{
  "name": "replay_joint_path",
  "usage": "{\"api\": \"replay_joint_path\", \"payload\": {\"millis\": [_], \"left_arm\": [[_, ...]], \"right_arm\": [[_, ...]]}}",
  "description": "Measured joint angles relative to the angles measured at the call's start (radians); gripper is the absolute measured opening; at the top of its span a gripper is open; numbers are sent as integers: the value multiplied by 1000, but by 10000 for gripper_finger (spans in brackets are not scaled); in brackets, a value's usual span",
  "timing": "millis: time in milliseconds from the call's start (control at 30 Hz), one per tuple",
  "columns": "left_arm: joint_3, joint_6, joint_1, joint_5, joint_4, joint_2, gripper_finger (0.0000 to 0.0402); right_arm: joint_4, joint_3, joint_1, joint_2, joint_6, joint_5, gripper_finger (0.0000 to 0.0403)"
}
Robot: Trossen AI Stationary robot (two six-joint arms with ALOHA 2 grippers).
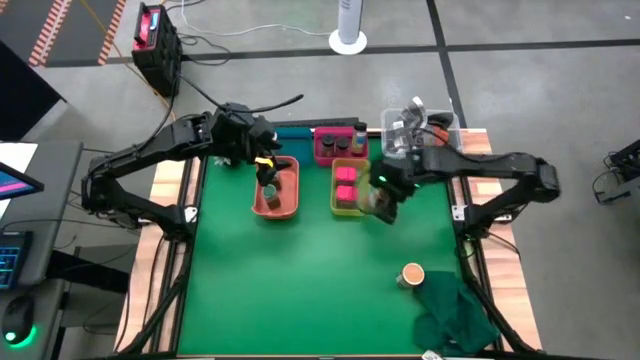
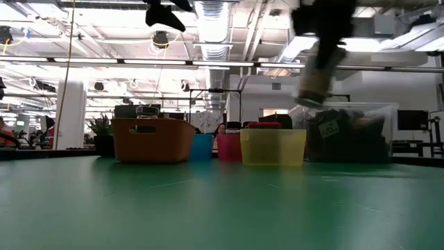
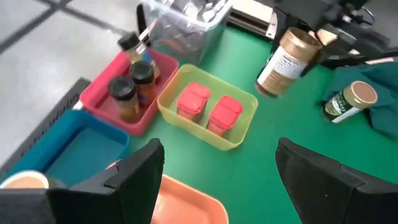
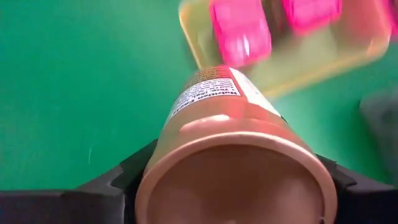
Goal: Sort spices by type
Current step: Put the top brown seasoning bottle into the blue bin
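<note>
My right gripper [image 1: 385, 192] is shut on a tan-topped jar [image 4: 217, 106] and holds it in the air beside the yellow tray [image 1: 346, 203], which holds two magenta boxes [image 3: 208, 106]. My left gripper [image 3: 217, 180] is open and empty above the orange tray [image 1: 285, 205], which holds a jar [image 1: 270, 190]. Black bottles [image 3: 134, 87] stand in the red tray [image 3: 99, 102]. Another tan-topped jar [image 1: 411, 275] stands upright at the edge of the green cloth [image 1: 455, 310]. My right gripper pinches the jar between its two fingers [image 4: 127, 174] at the sides of its lid end [image 4: 152, 177]. The tan lid faces back toward the wrist and the body sticks out beyond the fingers. The jar [image 2: 316, 83] hangs tilted, lifted clear of the table.
A teal tray [image 3: 81, 155] stands behind the orange one, and a clear box of clutter [image 1: 418, 128] stands at the back right. The green table [image 1: 300, 290] is bare in the middle and near left.
</note>
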Motion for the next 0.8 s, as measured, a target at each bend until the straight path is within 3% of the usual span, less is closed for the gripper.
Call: {"api": "replay_joint_path", "payload": {"millis": [233,500,700,800], "left_arm": [[0,-34,23,50,-65,-35,295],[-19,-25,23,-29,-102,-66,295],[-169,-95,-9,-54,-38,-140,295],[-254,-173,-35,-115,5,-210,295]], "right_arm": [[-21,353,-109,290,-159,9,299],[-22,733,-207,579,-284,-13,299],[-23,964,-293,778,-394,-69,299],[-3,1029,-332,842,-428,-103,299]]}}
